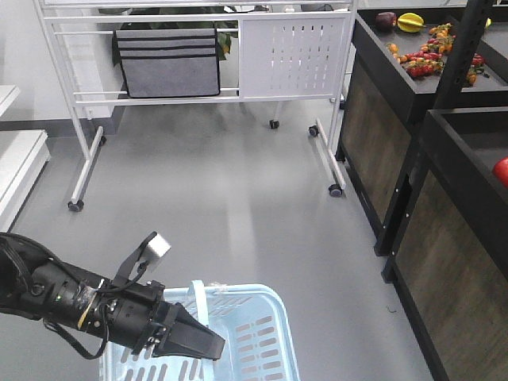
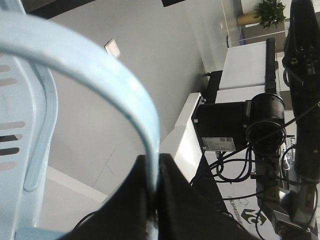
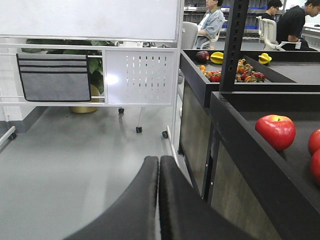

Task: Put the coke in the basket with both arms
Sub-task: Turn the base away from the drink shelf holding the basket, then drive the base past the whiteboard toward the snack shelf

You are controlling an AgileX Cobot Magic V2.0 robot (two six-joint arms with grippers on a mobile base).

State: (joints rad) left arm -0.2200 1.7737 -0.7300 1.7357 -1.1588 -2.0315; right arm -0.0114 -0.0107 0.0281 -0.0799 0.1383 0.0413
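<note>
The light blue basket (image 1: 258, 341) sits low at the bottom centre of the front view, its swing handle (image 1: 198, 298) raised. My left gripper (image 1: 211, 347) reaches in from the left and is shut on that handle. In the left wrist view the pale blue handle (image 2: 125, 80) curves down into the black left gripper (image 2: 154, 167), and the basket's slotted wall (image 2: 20, 125) is at the left. My right gripper (image 3: 158, 162) is shut with nothing in it, pointing over the grey floor; it does not show in the front view. The coke is out of view.
A white wheeled rack (image 1: 198, 91) with a grey fabric pocket (image 1: 168, 63) stands at the back. Black display shelves (image 1: 429, 151) holding fruit line the right side, with a red apple (image 3: 275, 131) close by. A white platform (image 1: 16, 167) is at the left.
</note>
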